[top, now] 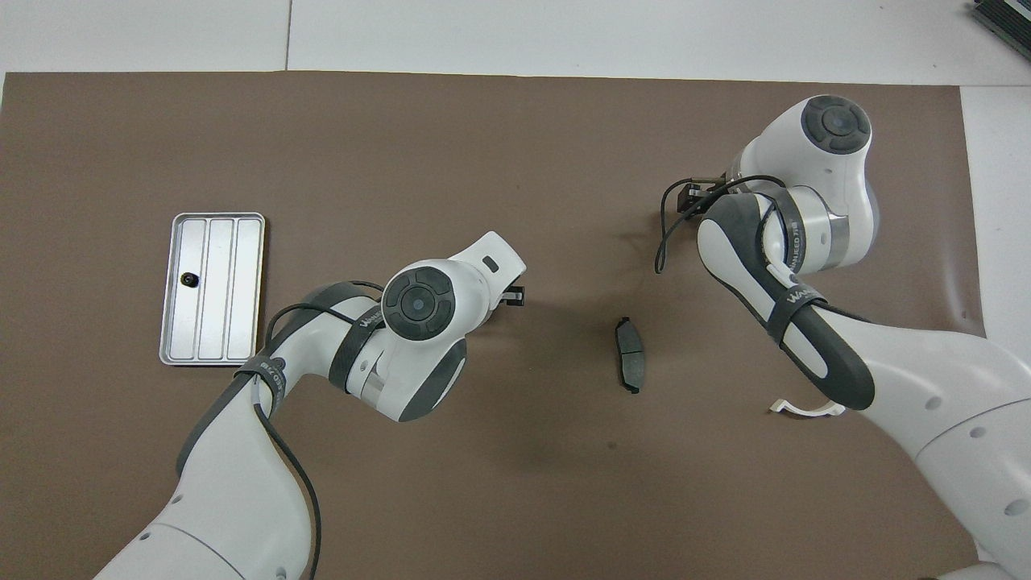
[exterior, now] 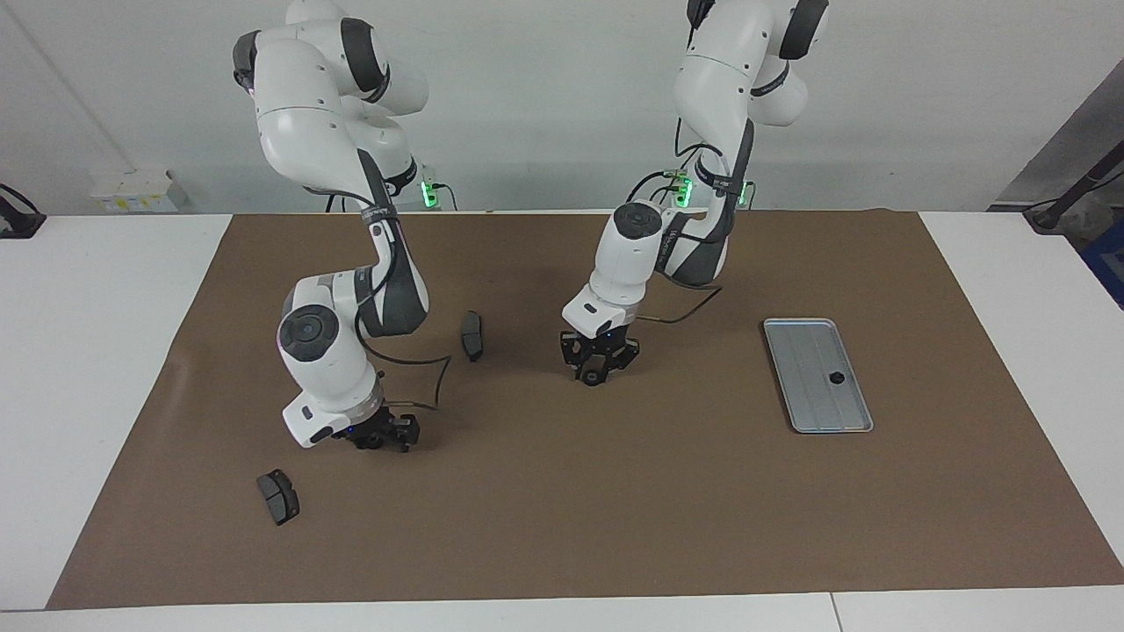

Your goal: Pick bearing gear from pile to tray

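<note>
Facing view: left gripper [exterior: 596, 376] low on mat, closing around small black bearing gear [exterior: 593, 379], well apart from tray [exterior: 817, 375]. Confirm grip before lifting. Right gripper [exterior: 384, 436] jaws wide open, starting to close.

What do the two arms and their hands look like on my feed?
Both arms are glossy white with dark grey joint sections and round grey caps. A black cable loops beside each wrist. The left hand and right hand are black. Green lights glow near the bases.

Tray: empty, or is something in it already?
Not empty. One small black round piece lies inside the tray, toward its end farther from the robots.
</note>
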You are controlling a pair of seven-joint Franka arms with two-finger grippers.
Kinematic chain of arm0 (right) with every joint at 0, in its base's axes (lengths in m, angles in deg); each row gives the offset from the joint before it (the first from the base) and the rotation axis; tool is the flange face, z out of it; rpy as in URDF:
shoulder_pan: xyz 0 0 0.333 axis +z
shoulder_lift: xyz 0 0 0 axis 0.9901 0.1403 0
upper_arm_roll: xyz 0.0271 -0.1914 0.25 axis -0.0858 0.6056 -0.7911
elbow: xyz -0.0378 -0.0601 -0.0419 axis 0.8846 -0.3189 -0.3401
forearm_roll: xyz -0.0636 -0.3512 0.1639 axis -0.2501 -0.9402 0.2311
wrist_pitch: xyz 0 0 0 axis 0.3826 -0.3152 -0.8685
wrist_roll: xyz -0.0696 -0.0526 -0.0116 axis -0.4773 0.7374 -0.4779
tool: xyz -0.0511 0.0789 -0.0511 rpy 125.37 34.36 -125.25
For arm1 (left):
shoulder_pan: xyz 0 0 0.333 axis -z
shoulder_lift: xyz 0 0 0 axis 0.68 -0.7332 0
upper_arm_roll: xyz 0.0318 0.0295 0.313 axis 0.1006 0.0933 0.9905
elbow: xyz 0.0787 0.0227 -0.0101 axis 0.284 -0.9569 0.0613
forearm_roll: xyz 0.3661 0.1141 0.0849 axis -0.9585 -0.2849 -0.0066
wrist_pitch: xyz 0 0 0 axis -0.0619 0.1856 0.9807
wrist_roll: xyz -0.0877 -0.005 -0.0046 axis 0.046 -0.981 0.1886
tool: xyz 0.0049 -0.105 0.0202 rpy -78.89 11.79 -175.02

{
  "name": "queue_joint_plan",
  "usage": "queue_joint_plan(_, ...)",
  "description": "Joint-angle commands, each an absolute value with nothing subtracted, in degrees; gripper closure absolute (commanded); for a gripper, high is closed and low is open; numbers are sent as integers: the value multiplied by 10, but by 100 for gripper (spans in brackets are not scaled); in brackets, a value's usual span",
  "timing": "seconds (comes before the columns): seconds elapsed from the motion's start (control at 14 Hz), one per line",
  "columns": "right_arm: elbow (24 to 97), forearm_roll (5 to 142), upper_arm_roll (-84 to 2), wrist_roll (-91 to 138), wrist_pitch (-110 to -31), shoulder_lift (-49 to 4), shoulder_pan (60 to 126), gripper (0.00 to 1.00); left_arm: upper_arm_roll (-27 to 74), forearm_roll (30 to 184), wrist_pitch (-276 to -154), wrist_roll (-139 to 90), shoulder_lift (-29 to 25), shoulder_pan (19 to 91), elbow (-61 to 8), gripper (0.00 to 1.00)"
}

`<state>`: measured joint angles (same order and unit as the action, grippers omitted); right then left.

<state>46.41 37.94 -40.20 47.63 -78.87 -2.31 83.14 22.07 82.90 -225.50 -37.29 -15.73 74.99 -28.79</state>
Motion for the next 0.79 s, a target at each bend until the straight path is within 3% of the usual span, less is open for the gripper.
queue_joint_plan(0.0,485,391,-407,459,-780,-41,826,47,231,827,-2269,-367,-158,762,-298,59)
queue_joint_plan(0.14,492,391,-407,459,-780,-47,826,63,231,827,-2269,-367,-158,762,-299,64)
queue_joint_plan(0.29,492,395,-407,461,-771,-50,825,91,231,828,-2268,-364,-158,761,-300,73)
queue_joint_plan(0.36,491,403,-407,462,-770,-51,825,100,231,828,-2268,-364,-158,759,-299,76)
queue_joint_plan(0.72,481,411,-409,465,-768,-56,828,100,235,829,-2214,-364,-159,731,-254,85)
